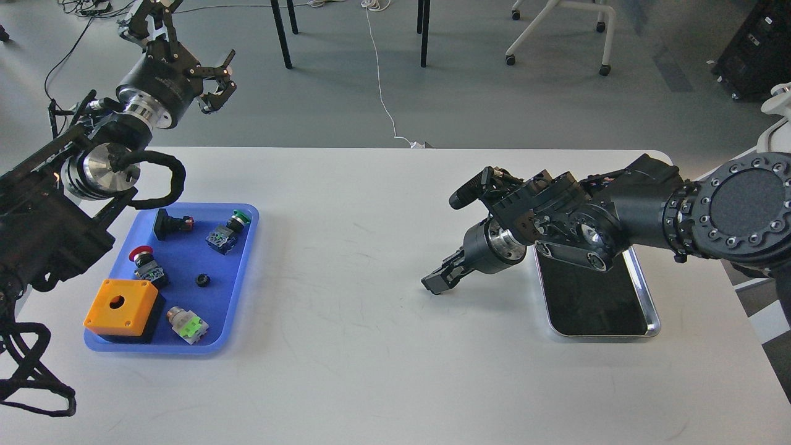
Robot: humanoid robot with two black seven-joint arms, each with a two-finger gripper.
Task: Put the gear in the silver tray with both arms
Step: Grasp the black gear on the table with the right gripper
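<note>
Hovering beyond the far left table edge, my left gripper has its fingers spread, gripping nothing. I can't tell how my right gripper, low over the table centre, stands. Just right of it lies the silver tray; blue tray left.

Two trays sit on one white table: a blue tray at 9 o'clock and a silver tray at 3 o'clock. The blue one holds six items: four switch parts, one orange box, and one small black ring. Two arms reach in.
</note>
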